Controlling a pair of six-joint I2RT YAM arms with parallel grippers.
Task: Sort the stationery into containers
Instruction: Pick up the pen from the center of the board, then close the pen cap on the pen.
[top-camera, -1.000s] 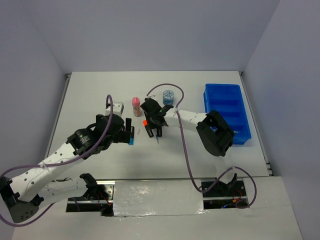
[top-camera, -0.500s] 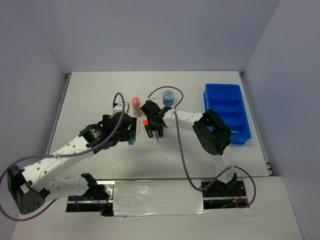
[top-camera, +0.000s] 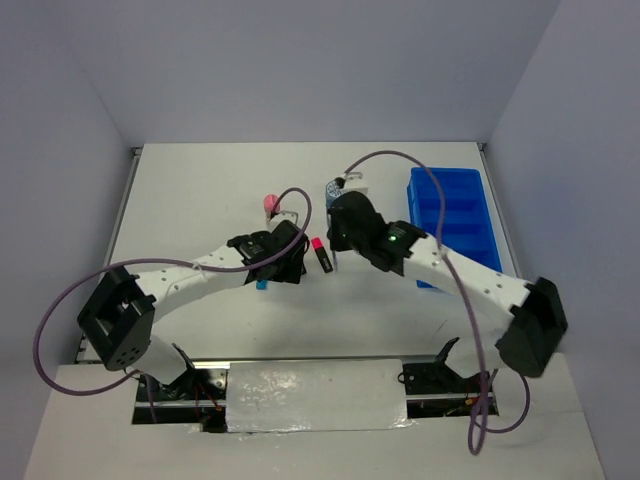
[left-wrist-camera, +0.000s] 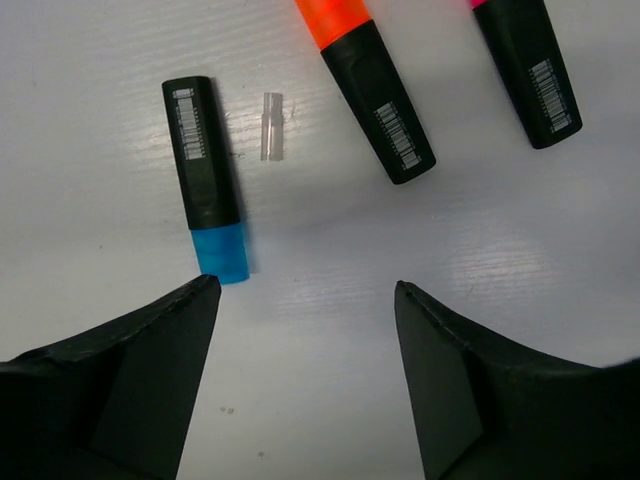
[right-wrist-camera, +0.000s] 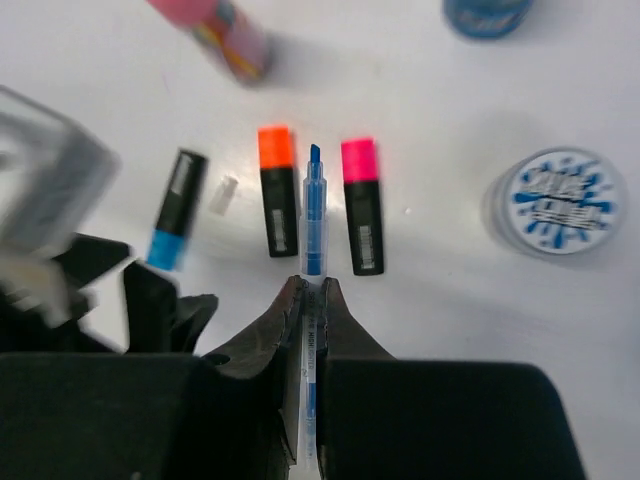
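My right gripper (right-wrist-camera: 315, 285) is shut on a thin pale pen (right-wrist-camera: 313, 215) with blue inside and holds it above the table. Below it lie the orange-capped highlighter (right-wrist-camera: 277, 200), the pink-capped one (right-wrist-camera: 362, 200) and the blue-capped one (right-wrist-camera: 175, 215). My left gripper (left-wrist-camera: 305, 290) is open and empty, just short of the blue-capped highlighter (left-wrist-camera: 205, 185), with the orange one (left-wrist-camera: 370, 80) and the pink one (left-wrist-camera: 525, 65) beyond. In the top view the left gripper (top-camera: 283, 265) hides the orange highlighter, and the right gripper (top-camera: 340, 232) is beside the pink one (top-camera: 320, 253). The blue tray (top-camera: 455, 215) stands to the right.
A small clear cap (left-wrist-camera: 272, 127) lies between the blue and orange highlighters. A blue-white tub (right-wrist-camera: 558, 200) lies right of the pink highlighter, and a second tub (right-wrist-camera: 488, 12) is farther off. The pink-topped tube (top-camera: 268, 203) stands behind the left gripper.
My right gripper has risen and shifted right with the pen, uncovering the pink highlighter. My left gripper has moved right, over the highlighters.
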